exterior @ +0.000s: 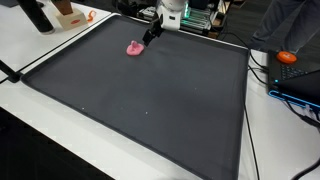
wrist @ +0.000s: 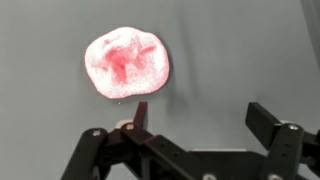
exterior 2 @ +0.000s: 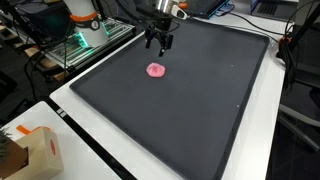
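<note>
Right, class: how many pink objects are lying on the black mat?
1: a crumpled pink lump on the black mat, close by the open hand. None seems hidden.

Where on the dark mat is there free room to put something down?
Nearly the whole mat is bare, from the pink lump out to the three farther edges. Only the strip near the robot is crowded: the open claw hangs close to the lump.

black mat [exterior: 150, 100]: covers most of the white desk [exterior: 50, 35] | cardboard box [exterior 2: 38, 152]: on a desk corner, off the mat | orange object [exterior: 288, 57]: beside the mat edge, near cables [exterior: 262, 68]
</note>
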{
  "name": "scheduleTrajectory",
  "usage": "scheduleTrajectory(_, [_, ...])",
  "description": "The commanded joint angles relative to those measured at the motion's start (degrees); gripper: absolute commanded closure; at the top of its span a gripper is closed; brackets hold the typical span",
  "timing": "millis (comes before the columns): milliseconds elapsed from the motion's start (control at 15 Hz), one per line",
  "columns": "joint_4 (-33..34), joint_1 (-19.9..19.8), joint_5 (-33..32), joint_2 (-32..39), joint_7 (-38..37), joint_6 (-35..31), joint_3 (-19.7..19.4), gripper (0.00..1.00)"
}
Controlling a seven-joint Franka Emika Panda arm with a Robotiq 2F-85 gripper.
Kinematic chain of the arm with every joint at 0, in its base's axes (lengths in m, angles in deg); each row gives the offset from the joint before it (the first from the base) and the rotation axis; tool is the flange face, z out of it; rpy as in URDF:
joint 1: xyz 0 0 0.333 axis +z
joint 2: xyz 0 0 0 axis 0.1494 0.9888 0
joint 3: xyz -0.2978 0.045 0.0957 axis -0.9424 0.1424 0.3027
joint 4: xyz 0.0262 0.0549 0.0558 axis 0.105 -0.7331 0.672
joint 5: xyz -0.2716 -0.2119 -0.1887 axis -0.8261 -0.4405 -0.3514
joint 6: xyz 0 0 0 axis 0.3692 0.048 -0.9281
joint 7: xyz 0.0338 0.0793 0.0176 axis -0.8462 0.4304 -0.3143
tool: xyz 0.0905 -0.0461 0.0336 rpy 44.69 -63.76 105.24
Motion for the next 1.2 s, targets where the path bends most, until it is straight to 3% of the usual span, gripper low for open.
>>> scheduleTrajectory(0, [-3.5, 0.2, -2.9, -2.4, 2.5, -1.8, 0.6, 0.00])
scheduleTrajectory(600, [-1.9, 0.6, -2.3, -0.7, 1.2, -3.4, 1.0, 0.00])
scheduleTrajectory(1133, [4.5, 0.4, 1.1, 3.2, -3.5, -0.6, 0.6, 0.00])
